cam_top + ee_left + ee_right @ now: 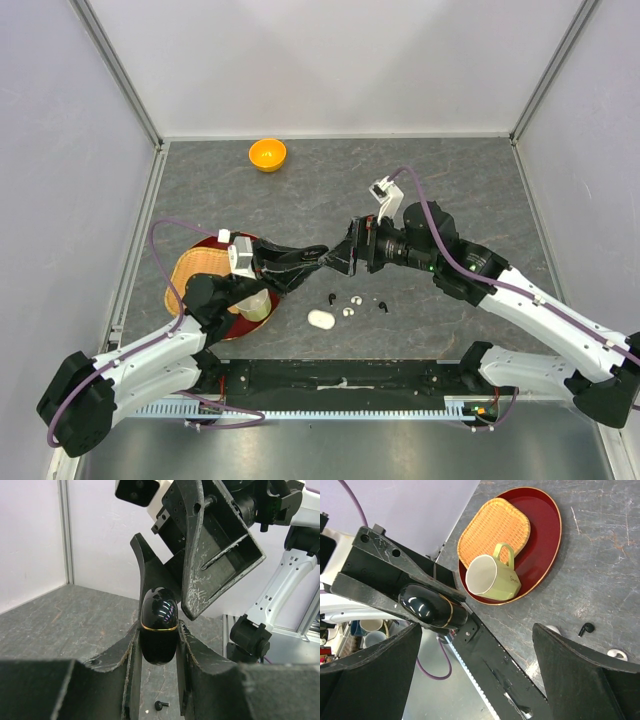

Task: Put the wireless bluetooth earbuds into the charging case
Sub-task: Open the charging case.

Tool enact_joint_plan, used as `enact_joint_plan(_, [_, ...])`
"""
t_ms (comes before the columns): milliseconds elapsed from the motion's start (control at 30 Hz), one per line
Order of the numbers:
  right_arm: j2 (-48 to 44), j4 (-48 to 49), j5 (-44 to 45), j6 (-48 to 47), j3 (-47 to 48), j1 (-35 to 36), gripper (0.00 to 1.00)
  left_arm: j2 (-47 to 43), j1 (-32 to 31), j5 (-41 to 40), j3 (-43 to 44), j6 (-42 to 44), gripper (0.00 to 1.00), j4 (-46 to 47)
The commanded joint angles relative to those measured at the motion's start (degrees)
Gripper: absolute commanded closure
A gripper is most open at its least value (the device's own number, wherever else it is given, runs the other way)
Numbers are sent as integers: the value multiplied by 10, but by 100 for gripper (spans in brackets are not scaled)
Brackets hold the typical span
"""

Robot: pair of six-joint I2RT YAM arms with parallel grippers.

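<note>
My left gripper [322, 259] is shut on a glossy black charging case [158, 625] with a gold band, holding it above the table with its lid closed. The case also shows in the right wrist view [432, 609]. My right gripper [348, 254] is open, its fingers [585, 675] spread wide, one fingertip at the case and the other well away from it. On the table below lie two black earbuds [331, 298] [382, 306], two white earbuds [357, 299] [348, 311] and a white case [321, 319]. One black bud shows under my left gripper's fingers [160, 705].
A red oval tray [205, 247] at the left holds a wicker basket [190, 278] and a yellow-green cup [255, 305]. An orange bowl [267, 154] stands at the back. The tray [547, 535], basket [492, 530] and cup [492, 577] also show in the right wrist view.
</note>
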Motion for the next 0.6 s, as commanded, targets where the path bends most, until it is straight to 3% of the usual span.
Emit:
enact_joint_plan(0, [0,-1,20,-10,18,2,2,1,-2,10,25,13,98,14])
enact_joint_plan(567, [-4,28,58,23,25,1,2,-8,-2,39,18,14,98,-10])
